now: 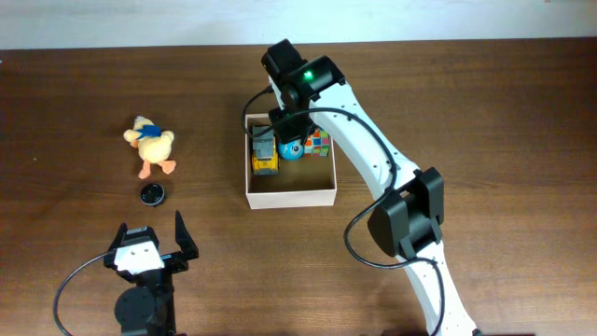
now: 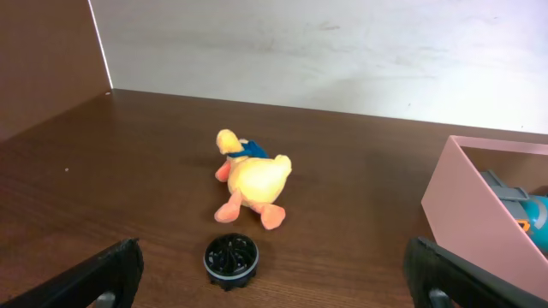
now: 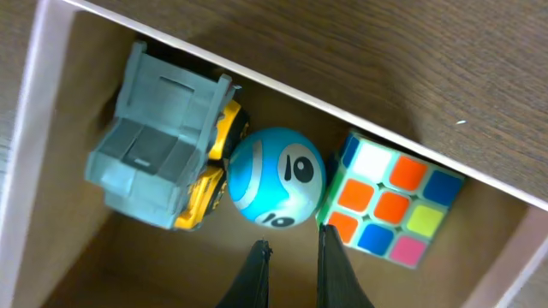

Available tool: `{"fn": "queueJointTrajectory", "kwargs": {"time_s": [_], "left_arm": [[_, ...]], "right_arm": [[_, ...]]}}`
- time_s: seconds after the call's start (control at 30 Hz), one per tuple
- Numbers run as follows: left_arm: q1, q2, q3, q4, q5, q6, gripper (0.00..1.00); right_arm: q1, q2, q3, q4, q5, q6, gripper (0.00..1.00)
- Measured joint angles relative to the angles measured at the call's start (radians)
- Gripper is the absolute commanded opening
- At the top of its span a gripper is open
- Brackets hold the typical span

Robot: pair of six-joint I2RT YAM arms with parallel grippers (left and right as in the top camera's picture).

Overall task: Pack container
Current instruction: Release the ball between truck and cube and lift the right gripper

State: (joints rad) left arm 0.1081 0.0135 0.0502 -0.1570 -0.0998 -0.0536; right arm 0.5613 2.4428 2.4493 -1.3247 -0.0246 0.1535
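Note:
The container is a square shallow box with white walls and a tan floor, at the table's middle. Inside it along the far wall lie a grey-and-yellow toy truck, a blue ball and a colour cube. My right gripper hangs over the box, shut and holding nothing. In the right wrist view its tips sit just short of the ball, with the truck on the left and the cube on the right. My left gripper stands open near the front edge.
A yellow plush duck lies left of the box, and a small black round disc lies just in front of it. The left wrist view shows the duck, the disc and the box's wall at right.

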Motion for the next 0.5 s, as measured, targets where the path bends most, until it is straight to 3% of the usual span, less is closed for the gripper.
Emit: {"fn": "queueJointTrajectory", "kwargs": {"time_s": [0.1, 0.5], "left_arm": [[0.0, 0.0, 0.0, 0.0, 0.0, 0.0, 0.99], [0.0, 0.0, 0.0, 0.0, 0.0, 0.0, 0.99]], "right_arm": [[0.0, 0.016, 0.0, 0.002, 0.0, -0.001, 0.05], [0.0, 0.022, 0.04, -0.05, 0.0, -0.001, 0.34]]}}
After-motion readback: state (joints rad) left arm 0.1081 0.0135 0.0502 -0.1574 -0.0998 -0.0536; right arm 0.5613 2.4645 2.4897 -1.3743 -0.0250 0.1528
